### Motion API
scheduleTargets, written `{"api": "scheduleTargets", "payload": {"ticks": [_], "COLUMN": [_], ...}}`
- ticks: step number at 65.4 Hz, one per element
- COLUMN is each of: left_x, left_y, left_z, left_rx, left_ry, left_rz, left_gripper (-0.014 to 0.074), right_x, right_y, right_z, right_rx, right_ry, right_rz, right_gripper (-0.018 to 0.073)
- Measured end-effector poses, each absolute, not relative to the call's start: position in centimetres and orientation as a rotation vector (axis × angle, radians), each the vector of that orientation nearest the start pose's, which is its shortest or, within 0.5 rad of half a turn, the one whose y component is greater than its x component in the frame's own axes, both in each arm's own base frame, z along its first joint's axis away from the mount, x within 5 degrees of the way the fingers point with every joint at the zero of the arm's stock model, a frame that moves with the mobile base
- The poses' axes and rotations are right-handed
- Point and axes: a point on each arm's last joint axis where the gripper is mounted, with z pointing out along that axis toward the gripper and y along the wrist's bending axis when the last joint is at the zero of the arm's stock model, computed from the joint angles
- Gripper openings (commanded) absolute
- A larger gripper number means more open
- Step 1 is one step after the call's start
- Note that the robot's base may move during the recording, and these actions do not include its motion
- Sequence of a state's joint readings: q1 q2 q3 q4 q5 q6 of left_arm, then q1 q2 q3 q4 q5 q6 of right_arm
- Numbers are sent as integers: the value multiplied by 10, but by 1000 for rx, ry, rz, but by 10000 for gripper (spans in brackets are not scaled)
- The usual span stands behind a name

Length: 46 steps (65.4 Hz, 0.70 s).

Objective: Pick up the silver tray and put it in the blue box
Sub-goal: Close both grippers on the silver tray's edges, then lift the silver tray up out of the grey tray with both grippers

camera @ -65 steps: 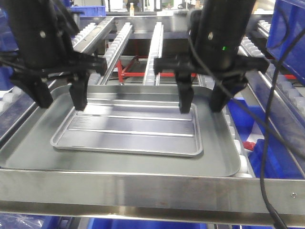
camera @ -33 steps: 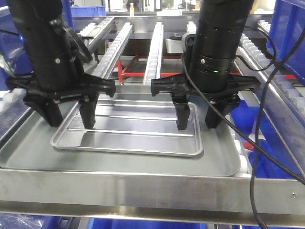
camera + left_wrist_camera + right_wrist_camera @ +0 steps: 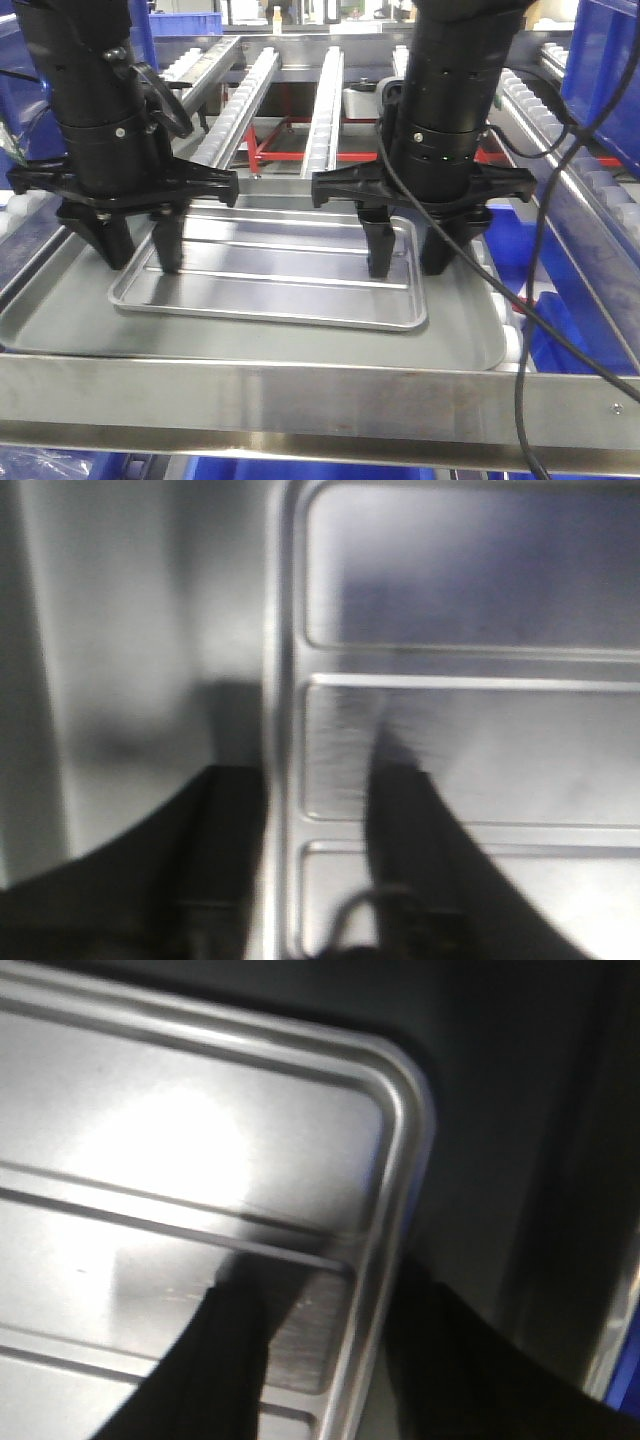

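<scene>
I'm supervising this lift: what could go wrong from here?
The left gripper and right gripper each straddle only the thin rim of the silver tray; such a narrow hold might slip on lifting. Both reach down close to the grey tray underneath and could snag it. Uneven lifting by the two arms could tilt the silver tray.

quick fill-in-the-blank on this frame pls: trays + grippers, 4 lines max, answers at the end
The silver tray has ___ long ridge lines across its base.
It lies inside a larger tray whose colour is ___.
The left gripper and right gripper both stand with jaws ___.
Each gripper has one finger inside and one finger outside the silver tray's ___.
Missing words: two; grey; open; rim.
</scene>
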<state>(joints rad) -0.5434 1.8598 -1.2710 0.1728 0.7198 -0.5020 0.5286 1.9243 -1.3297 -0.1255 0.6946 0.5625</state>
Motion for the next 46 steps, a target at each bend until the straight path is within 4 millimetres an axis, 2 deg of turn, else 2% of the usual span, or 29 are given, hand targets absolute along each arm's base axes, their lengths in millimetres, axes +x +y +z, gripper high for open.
{"api": "scheduleTargets", "payload": {"ticks": [9,11,33,39,46], "left_x": [331,331,329,327,323], "left_y": [-184,-184,-184,-183,-181], "left_z": [197,198,206,217,238], "left_rx": [212,214,192,178,169], "left_ry": [2764,2761,2768,2762,2730], "left_rz": [-59,-58,-66,-78,-99], "left_gripper": [-105,-108,-105,-105,-105], "right_x": [346,346,345,342,335], "right_y": [191,190,188,185,180], "right_z": [187,187,192,204,231], "right_rx": [-61,-65,-57,-60,-62], "right_ry": [2785,2789,2785,2766,2712], "right_rz": [130,120,105,104,124], "right_gripper": [88,44,59,59,59]}}
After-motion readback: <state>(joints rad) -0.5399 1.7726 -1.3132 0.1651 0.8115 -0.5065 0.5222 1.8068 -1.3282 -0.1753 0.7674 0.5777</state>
